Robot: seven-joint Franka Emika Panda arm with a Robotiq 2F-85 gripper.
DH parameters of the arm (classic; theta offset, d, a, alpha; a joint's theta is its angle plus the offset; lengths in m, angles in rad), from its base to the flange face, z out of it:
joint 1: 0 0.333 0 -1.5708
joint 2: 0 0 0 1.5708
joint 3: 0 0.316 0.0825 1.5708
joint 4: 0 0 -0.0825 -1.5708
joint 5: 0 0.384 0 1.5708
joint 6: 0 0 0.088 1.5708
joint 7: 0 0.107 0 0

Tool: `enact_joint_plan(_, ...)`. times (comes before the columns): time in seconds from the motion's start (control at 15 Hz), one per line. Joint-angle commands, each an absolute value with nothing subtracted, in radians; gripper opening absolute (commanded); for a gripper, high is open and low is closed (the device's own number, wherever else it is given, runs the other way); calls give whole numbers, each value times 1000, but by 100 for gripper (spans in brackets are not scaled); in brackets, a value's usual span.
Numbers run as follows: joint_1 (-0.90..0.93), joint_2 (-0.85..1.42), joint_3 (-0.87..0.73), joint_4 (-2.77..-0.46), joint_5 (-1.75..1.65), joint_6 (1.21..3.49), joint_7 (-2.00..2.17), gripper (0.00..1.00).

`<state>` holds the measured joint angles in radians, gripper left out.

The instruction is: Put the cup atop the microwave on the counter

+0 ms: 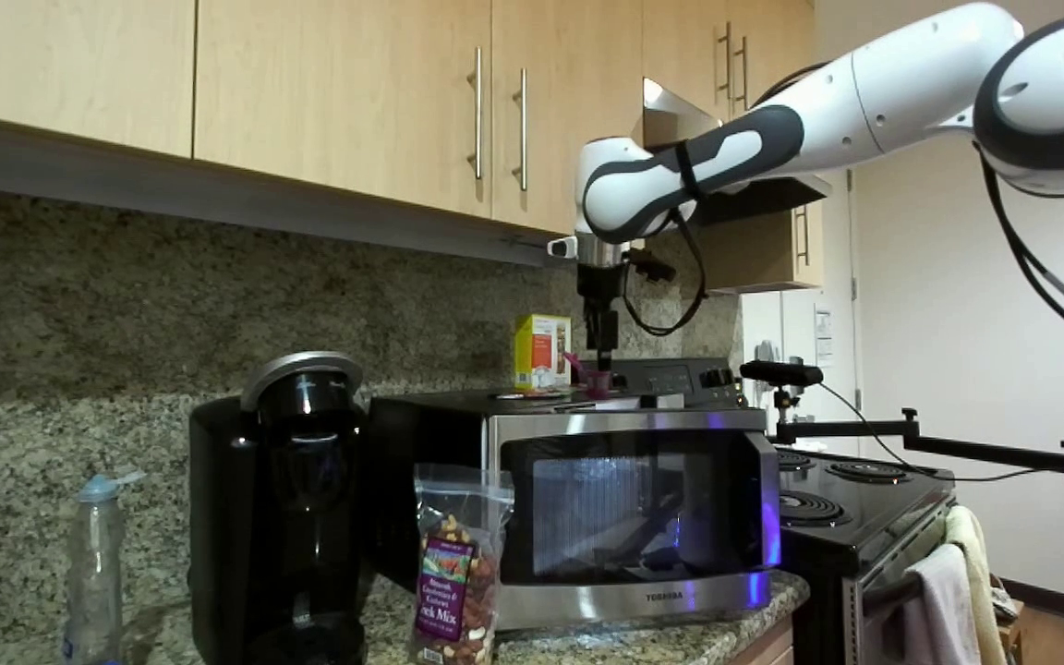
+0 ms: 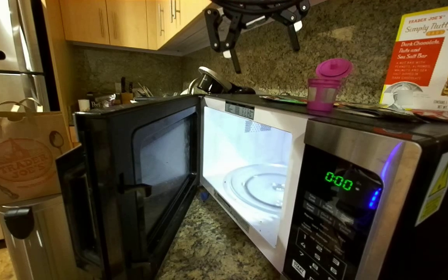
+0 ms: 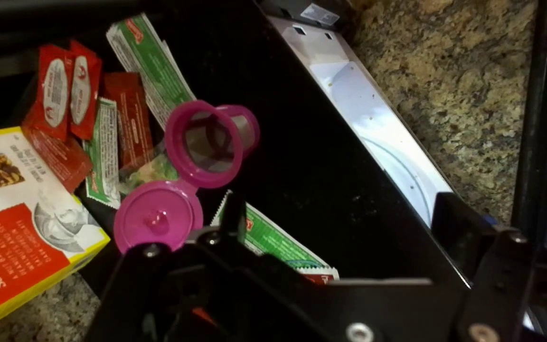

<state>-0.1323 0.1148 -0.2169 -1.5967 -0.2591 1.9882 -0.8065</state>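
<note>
While below one gripper (image 2: 266, 60), one cup (image 2: 322, 94) atop one microwave (image 1: 624, 508).

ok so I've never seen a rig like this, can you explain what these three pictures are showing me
They show one scene. The white-and-dark machine is a robot arm. Two pictures are taken from outside it; the third looks down from its wrist, past the gripper. Below, a microwave with its door open sits on a granite counter. On top stands a pink cup, lid open, near snack packets and a bar box. Nothing is held: the gripper hangs open above the microwave, apart from the cup.
</note>
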Motion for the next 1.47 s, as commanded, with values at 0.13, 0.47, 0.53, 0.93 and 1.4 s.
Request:
enact_joint_plan(0.13, -178, 168, -204, -1573, -265, 2052, -760, 100)
enact_joint_plan(0.47, -210, 202, -207, -1581, -247, 2156, -749, 100)
enact_joint_plan(0.53, -217, 206, -207, -1583, -241, 2174, -745, 100)
enact_joint_plan(0.93, -239, 219, -203, -1580, -229, 2243, -747, 53)
enact_joint_plan(1.4, -237, 204, -201, -1592, -233, 2271, -740, 9)
